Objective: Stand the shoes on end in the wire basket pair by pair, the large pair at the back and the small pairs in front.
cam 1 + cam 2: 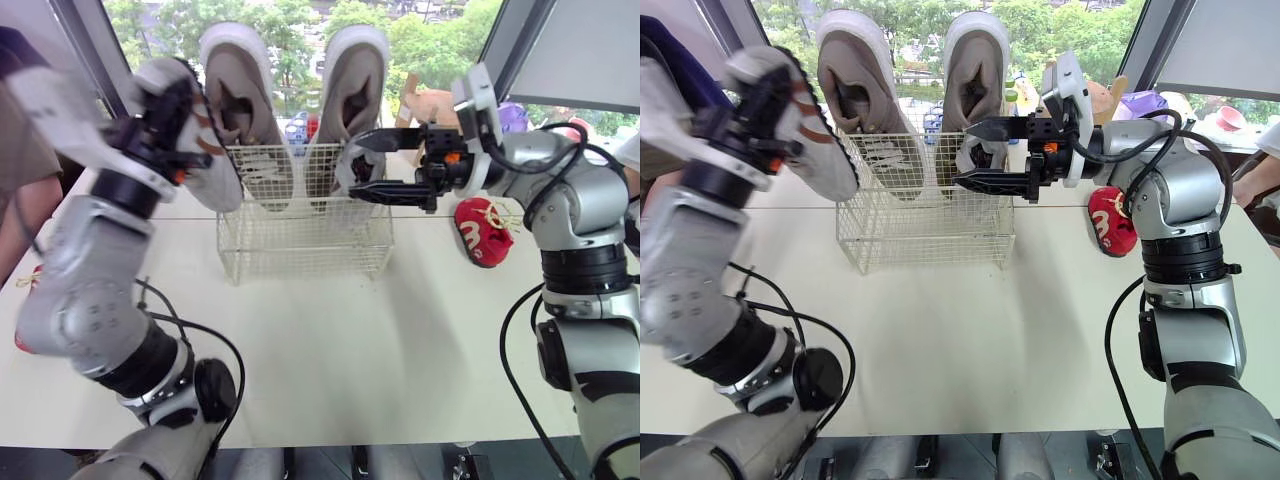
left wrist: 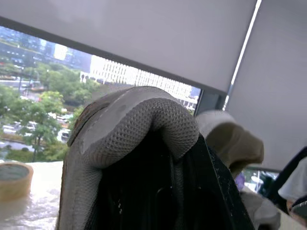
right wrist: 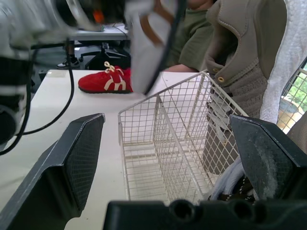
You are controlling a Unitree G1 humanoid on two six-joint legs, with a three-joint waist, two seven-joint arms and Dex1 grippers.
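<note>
The left gripper is clamping a small grey shoe by its heel end and holding it in the air, tilted, with the sole facing right, towards the large shoes, and the toe pointing down towards the wire basket. The shoe is hanging above the basket's left rear corner, just beside the left of the two large beige shoes, and whether it is touching that shoe or the rim is not clear. In the left wrist view the shoe's padded collar is sitting right between the fingers. The right gripper is reaching in from the right with its two black fingers spread apart and gripping nothing, one above the other, at the basket's right end. Between those fingers another small grey shoe is standing on end inside the basket, in front of the right large beige shoe. Both large shoes are standing upright along the back of the basket, soles to the rear and openings facing forward. A red shoe is lying on the table to the right of the basket, behind the right arm, and a second red shoe is lying on the table well to the left of the basket.
</note>
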